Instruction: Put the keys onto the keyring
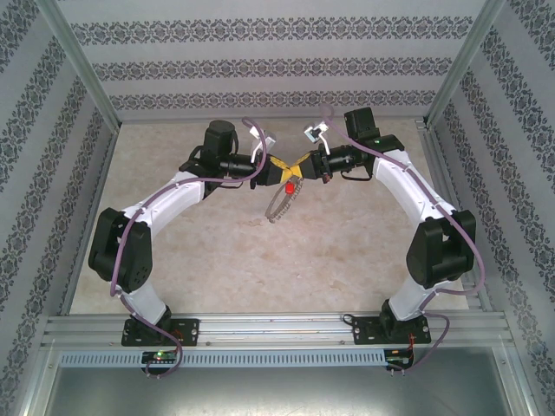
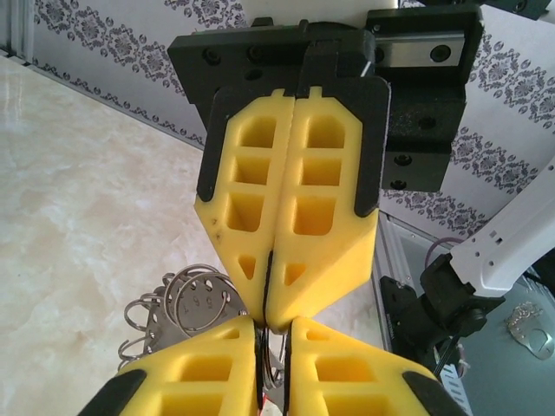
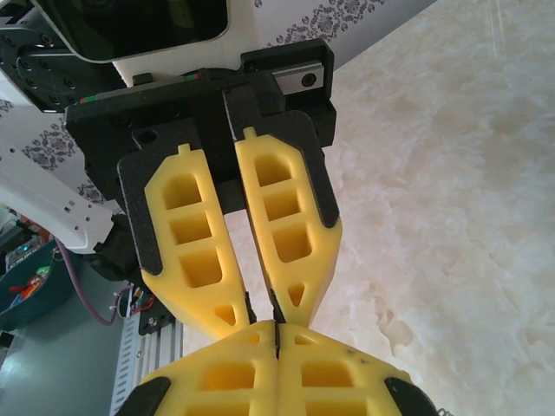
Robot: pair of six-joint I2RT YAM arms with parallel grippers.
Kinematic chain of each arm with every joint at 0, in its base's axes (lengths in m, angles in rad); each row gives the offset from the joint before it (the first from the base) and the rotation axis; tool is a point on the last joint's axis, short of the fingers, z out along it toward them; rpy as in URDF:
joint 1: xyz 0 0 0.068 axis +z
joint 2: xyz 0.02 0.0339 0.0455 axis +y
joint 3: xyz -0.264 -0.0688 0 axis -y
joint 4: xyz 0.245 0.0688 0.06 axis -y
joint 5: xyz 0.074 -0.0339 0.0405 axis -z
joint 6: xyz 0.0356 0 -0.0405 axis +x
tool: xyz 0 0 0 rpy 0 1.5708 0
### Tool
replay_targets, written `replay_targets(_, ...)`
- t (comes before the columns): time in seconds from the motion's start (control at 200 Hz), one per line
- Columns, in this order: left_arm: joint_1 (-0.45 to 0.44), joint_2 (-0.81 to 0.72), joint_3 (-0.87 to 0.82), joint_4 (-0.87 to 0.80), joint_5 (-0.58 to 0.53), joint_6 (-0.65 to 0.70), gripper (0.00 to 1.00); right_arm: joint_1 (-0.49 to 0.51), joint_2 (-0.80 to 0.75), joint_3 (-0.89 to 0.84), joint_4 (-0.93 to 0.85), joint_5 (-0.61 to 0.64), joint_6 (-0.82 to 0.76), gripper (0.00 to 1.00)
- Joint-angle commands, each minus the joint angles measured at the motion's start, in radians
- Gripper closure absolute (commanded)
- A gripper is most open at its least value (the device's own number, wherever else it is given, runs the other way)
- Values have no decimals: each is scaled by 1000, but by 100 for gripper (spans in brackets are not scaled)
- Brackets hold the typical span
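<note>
My left pincer (image 2: 273, 338) is closing on thin metal of the keyring (image 2: 189, 303). My right pincer (image 3: 277, 340) is fully together, tip to tip with it; I can't tell what it grips, if anything. One keyring hangs below both pincers, above the counter (image 1: 217, 260), with one red-headed key (image 1: 288, 187) at its top.

From above I see both arms bent into one arch. The left gripper (image 1: 279, 165) and the right gripper (image 1: 303, 163) meet tip to tip in the middle, so nothing can pass between them. Just under this meeting point are the keys (image 1: 289, 187), and the keyring (image 1: 281, 204) hangs below them, which blocks an approach from beneath. The table (image 1: 217, 260) inside the arch is open. Patterned walls (image 1: 277, 69) close the back and both sides, and a metal rail (image 1: 277, 328) closes the near edge.
</note>
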Motion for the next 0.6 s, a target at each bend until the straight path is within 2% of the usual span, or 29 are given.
replay_targets(0.0,-14,-9,-9,73,50,-10,92,8,5,22,54,-23,9,100)
replay_targets(0.185,-13,-11,-20,109,46,-27,100,8,3,13,88,-14,39,100)
replay_targets(0.345,-14,-13,-39,153,48,-44,100,9,-5,-7,146,-11,81,100)
replay_targets(0.495,-13,-20,-85,280,27,-102,100,10,-10,-27,196,-4,121,100)
replay_targets(0.6,-15,-23,-90,285,23,-91,100,13,-11,-40,223,1,140,100)
